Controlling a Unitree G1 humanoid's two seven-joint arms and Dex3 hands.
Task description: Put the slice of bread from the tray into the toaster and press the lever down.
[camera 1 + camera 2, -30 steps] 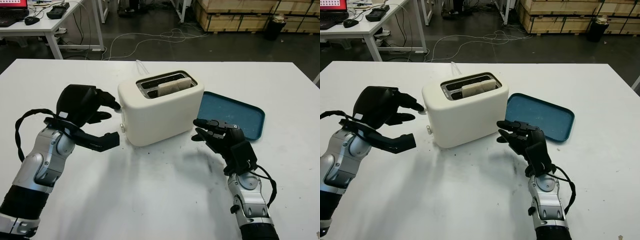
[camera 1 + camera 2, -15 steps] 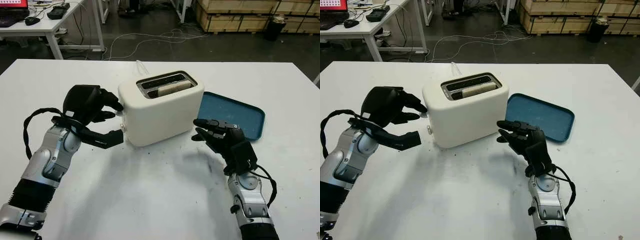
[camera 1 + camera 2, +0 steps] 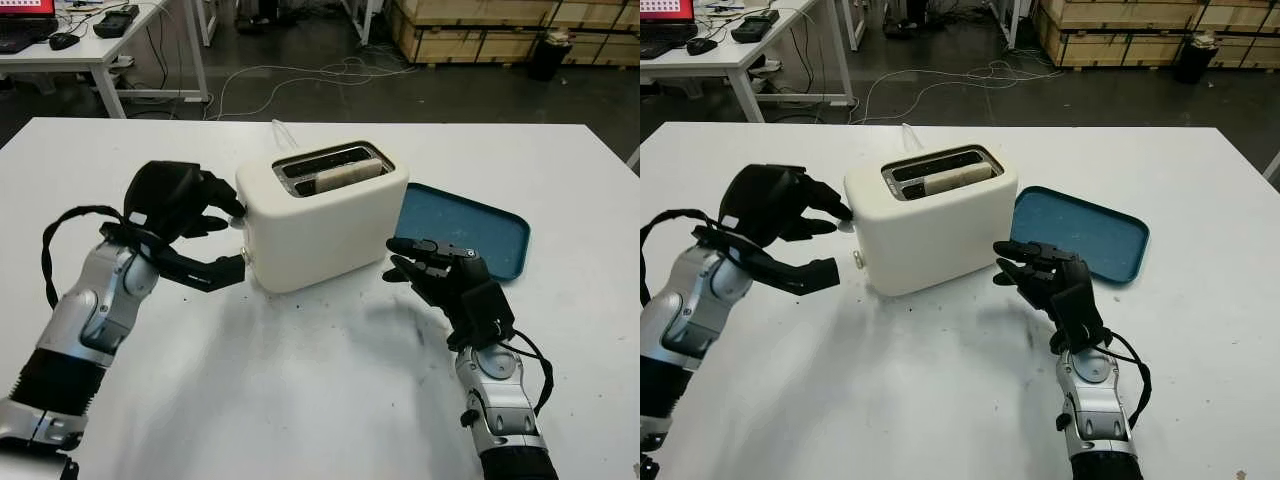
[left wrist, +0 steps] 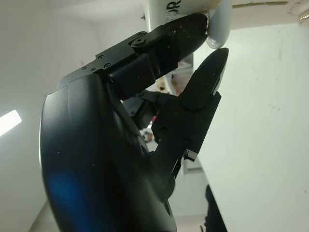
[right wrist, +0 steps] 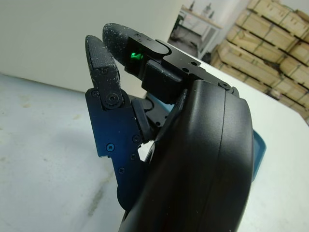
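The cream toaster stands mid-table with the bread slice sunk low in its near slot. My left hand is at the toaster's left end. Its curled fingers close on the white lever knob, one fingertip above it and another just under it, while the thumb reaches toward the lower side of the toaster. My right hand hovers open just right of the toaster, holding nothing. The blue tray lies bare at the right.
A white cable trails off behind the toaster. A small dial sits low on the toaster's left end. White tabletop stretches in front of both arms. A desk and stacked crates stand beyond the table.
The bread has dropped lower into the slot than a second ago. My left hand has moved in against the toaster's left end onto the lever. The right hand has stayed put.
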